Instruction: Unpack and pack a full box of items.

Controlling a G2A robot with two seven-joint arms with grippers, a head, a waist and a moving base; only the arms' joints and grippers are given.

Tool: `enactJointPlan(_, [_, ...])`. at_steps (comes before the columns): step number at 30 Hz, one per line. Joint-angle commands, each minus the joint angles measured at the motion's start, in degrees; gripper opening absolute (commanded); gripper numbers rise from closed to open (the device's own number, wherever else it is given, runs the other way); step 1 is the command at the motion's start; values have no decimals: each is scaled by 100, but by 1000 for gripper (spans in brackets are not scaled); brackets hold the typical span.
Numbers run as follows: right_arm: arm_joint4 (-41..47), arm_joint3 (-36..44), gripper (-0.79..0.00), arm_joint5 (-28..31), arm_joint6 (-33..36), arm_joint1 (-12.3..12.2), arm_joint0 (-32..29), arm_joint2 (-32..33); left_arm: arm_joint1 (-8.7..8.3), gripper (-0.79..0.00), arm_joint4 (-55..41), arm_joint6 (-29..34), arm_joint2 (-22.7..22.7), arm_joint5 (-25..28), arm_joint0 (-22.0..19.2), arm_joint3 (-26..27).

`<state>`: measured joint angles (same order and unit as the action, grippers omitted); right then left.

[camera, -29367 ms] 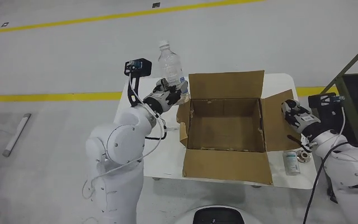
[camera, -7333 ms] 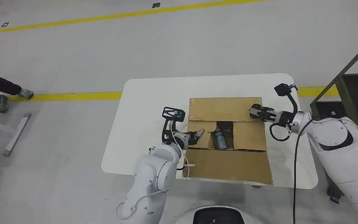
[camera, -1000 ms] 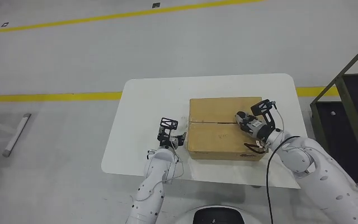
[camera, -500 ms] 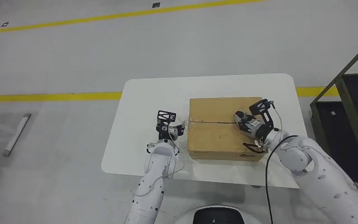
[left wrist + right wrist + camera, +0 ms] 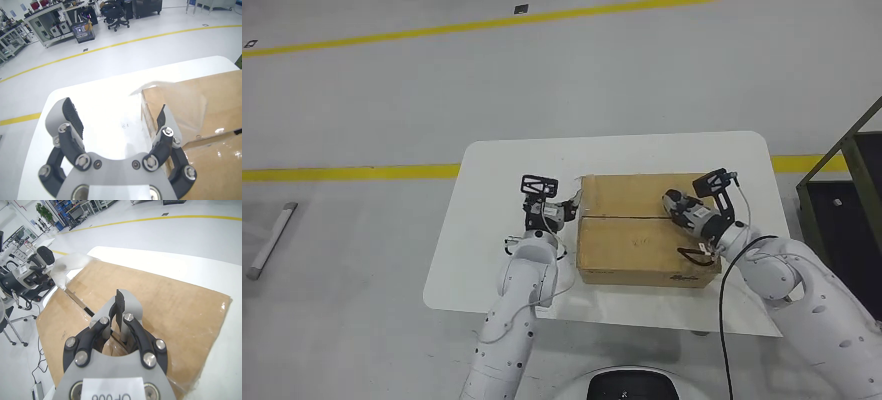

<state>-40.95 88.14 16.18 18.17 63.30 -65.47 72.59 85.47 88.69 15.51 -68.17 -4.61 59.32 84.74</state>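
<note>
Left pincer: My left pincer [image 5: 116, 109] is spread wide and holds nothing. White table [image 5: 104, 98] shows between its fingers.

Beside the left pincer: The side wall of the cardboard box [image 5: 642, 245] stands just beside one finger. I cannot tell whether they touch.

Right pincer: My right pincer [image 5: 118, 300] has its pads pressed together, with nothing that I can see between them.

Under the right pincer: It hangs low over the box top, close to the seam [image 5: 83, 307] where the two top flaps [image 5: 160, 294] meet. I cannot tell whether it touches the cardboard.

Between the pincers: The box sits on the table between them, and the seam runs from one pincer toward the other. Both flaps lie folded down flat, with a narrow dark gap left open along the seam.

Farther out: A pale, blurred scrap [image 5: 70, 262] shows at the box corner nearest the left pincer. I cannot tell what it is.

Progress: I judge the packing nearly finished. The box is closed, so the items are probably back inside, though the flaps hide them. What seems left is pressing the gap shut, if that is wanted, and drawing both arms away.
</note>
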Motion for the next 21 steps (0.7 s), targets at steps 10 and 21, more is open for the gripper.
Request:
enactJointPlan(10, [93, -63, -785, 34, 27, 18, 39, 65, 10, 0, -777, 284, -217, 154, 12, 277])
enactJointPlan(21, [157, -123, -785, 86, 83, 33, 84, 105, -114, 0, 556, 1460, -615, -453, 341, 657])
